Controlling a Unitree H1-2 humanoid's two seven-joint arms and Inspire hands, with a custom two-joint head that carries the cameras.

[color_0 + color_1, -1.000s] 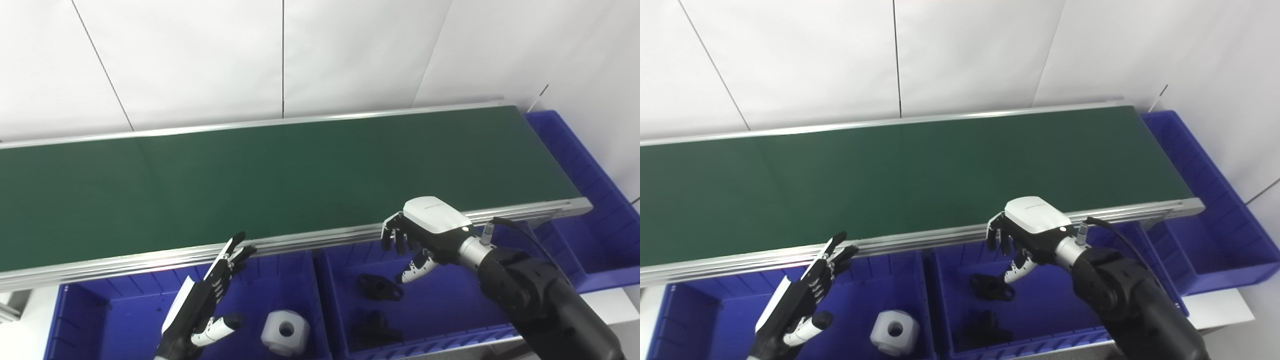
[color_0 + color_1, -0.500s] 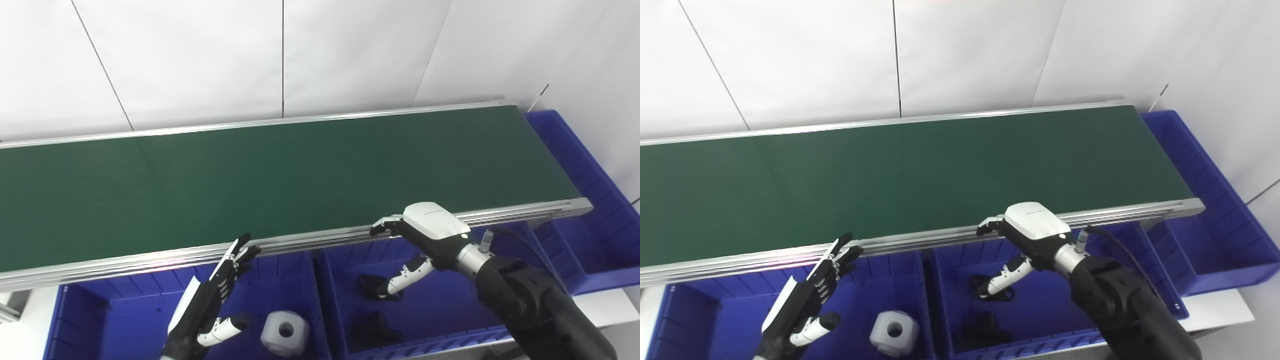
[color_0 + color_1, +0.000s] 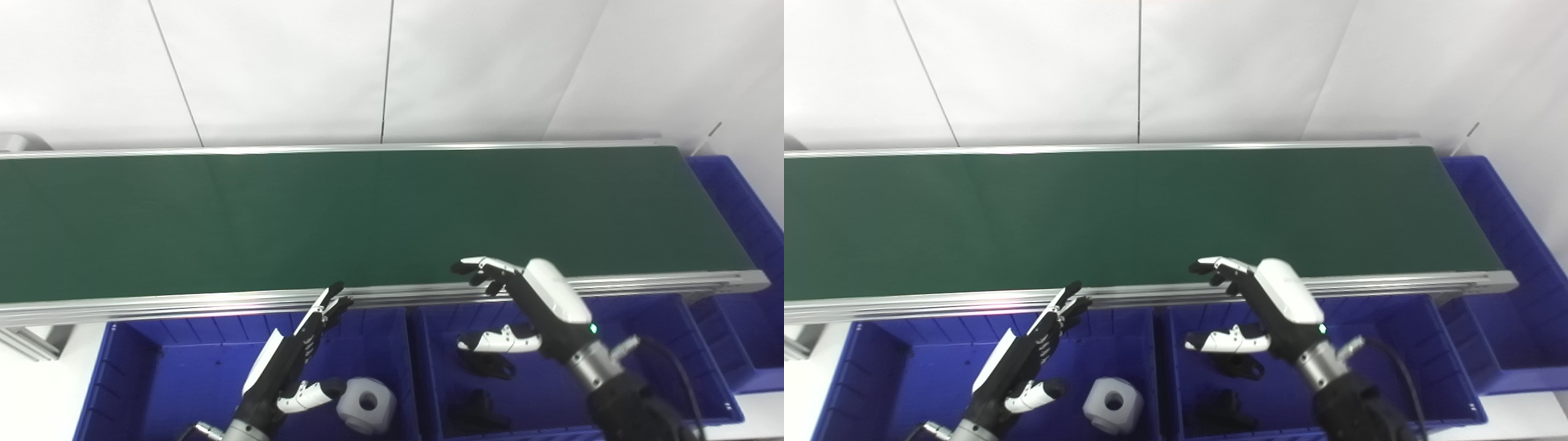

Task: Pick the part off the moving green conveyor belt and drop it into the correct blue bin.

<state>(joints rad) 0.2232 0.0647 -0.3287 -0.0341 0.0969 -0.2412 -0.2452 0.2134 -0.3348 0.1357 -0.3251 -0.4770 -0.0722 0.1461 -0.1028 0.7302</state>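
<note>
The green conveyor belt (image 3: 367, 214) runs across the view and carries no part. My left hand (image 3: 288, 361) is open and empty above the left blue bin (image 3: 141, 380), which holds a white part (image 3: 366, 401). My right hand (image 3: 533, 306) is open and empty, fingers spread, above the middle blue bin (image 3: 674, 361) by the belt's near rail. Two black parts (image 3: 487, 364) lie in that bin, one just under the right thumb and another (image 3: 478, 416) nearer me.
A third blue bin (image 3: 747, 257) wraps around the belt's right end. The belt's aluminium near rail (image 3: 184, 301) separates belt and bins. White wall panels stand behind the belt.
The camera has shifted, so the whole scene sits differently. My right hand has opened from curled fingers to spread fingers and turned more edge-on. The left hand stays open.
</note>
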